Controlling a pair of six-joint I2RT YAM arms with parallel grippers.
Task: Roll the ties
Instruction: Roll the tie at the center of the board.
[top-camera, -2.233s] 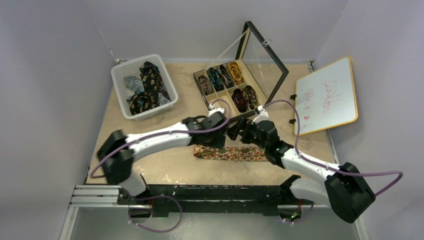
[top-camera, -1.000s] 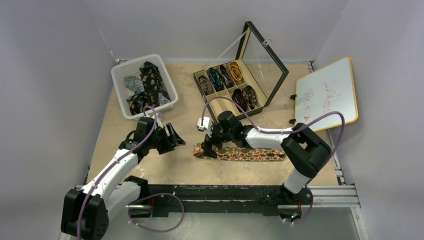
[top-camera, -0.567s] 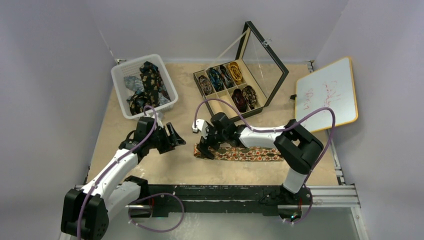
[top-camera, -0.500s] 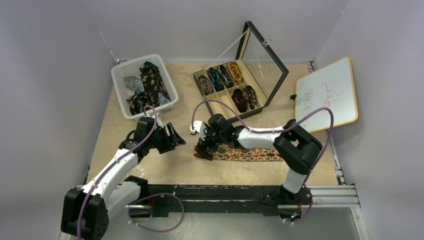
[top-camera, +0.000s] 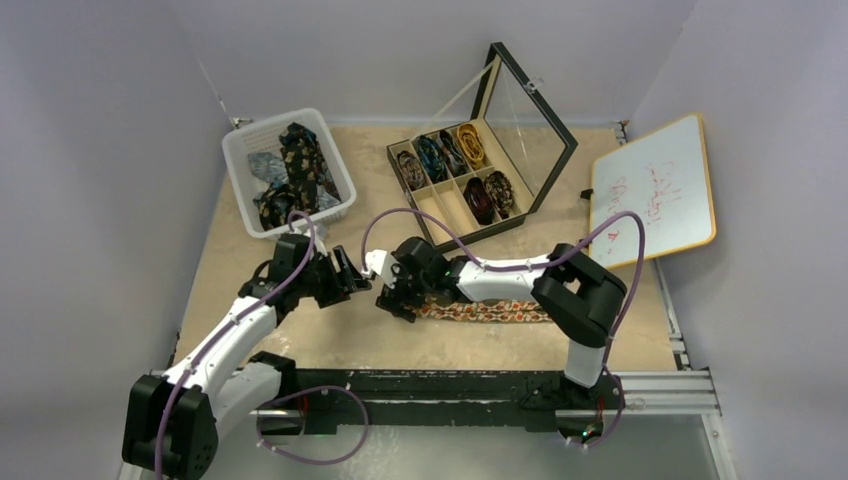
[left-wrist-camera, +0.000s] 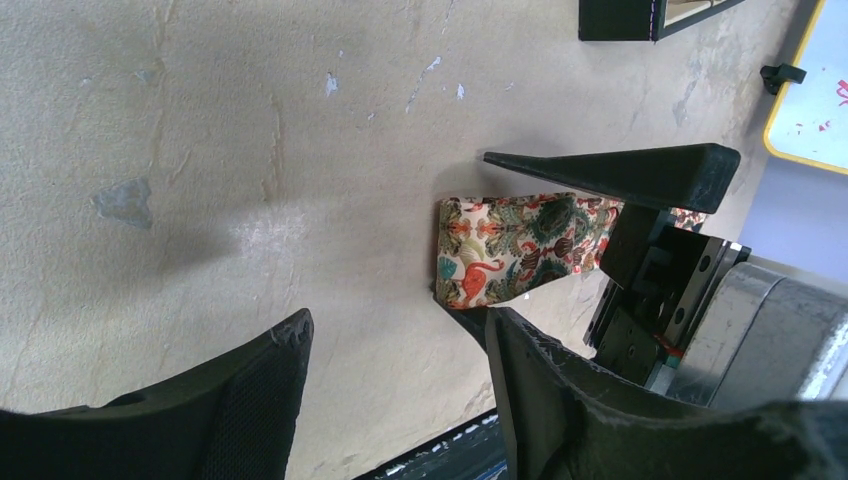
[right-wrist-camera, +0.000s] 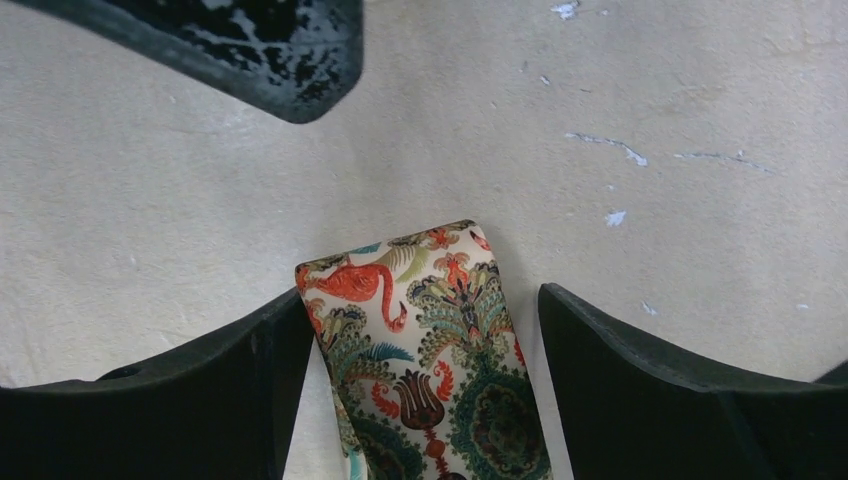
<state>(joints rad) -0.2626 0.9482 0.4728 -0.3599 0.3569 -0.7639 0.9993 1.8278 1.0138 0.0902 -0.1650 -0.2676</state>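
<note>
Claws gape wide: the right claw has slid leftward astride the tie end, left claw now still.

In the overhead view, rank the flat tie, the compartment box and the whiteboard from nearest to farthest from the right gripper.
From the right gripper:
1. The flat tie: its end lies between the open fingers.
2. The compartment box: farther back, slightly to the right.
3. The whiteboard: farthest, at the far right.
</note>
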